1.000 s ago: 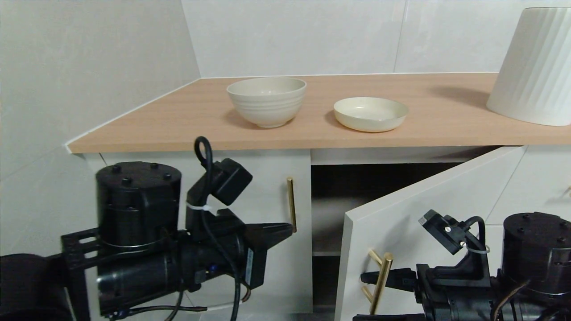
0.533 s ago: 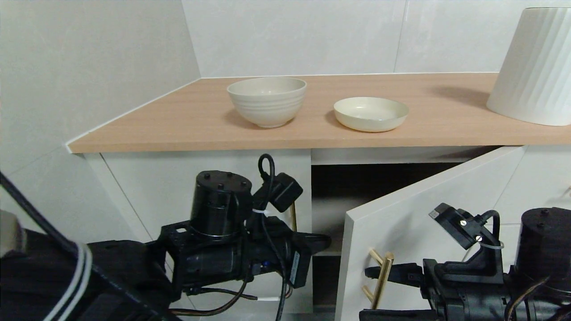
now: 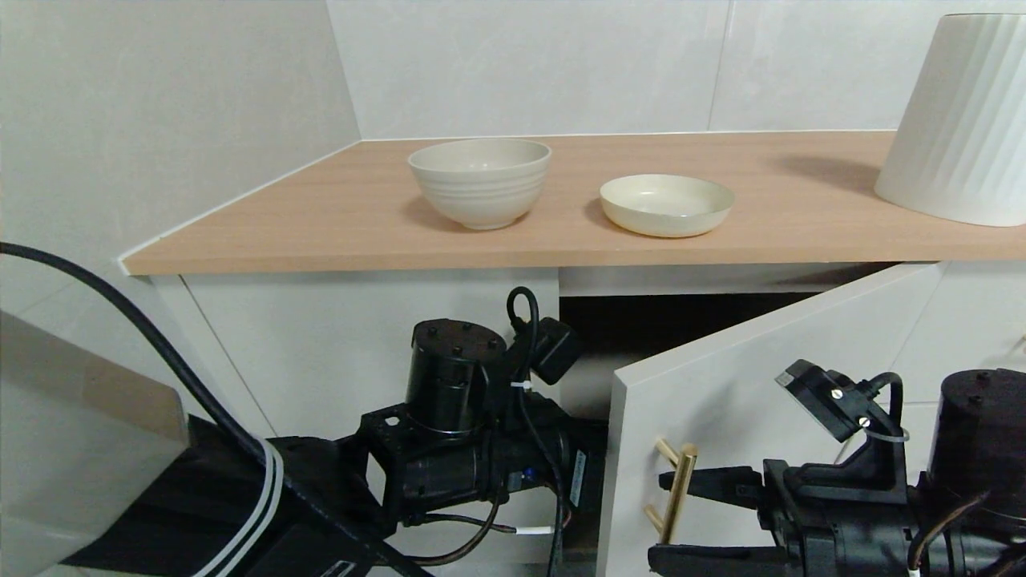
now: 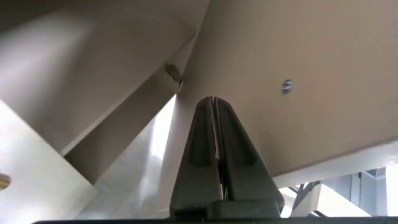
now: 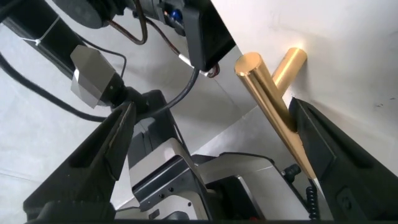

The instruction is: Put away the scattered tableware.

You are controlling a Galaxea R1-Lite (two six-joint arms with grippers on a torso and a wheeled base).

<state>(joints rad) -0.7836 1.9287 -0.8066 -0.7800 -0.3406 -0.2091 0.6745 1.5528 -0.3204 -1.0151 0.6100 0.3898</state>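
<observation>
**A:** The right gripper is hanging open at the door. Its jaws are sitting either side of the brass handle without clamping it.

**B:** And the left gripper?

**A:** Its fingers are pressing together with nothing between them. It is pointing into the gap behind the door's edge, close under a pale panel.

**B:** So I'm judging the step in hand to be opening the cabinet. Nothing is being carried.

**A:** Agreed. The bowl and the dish are sitting on the counter, near each other but apart, above the opening.

**B:** What is the next move asking for?

**A:** Probably swinging the door wide enough for an arm to pass, then lifting each piece down and inside.

**B:** What are we missing?

**A:** In the head view the door is hiding the left gripper's tip. The cabinet's inside is lying in shadow, so I cannot tell what room it offers. I also cannot tell whether the handle is touching a finger.
</observation>
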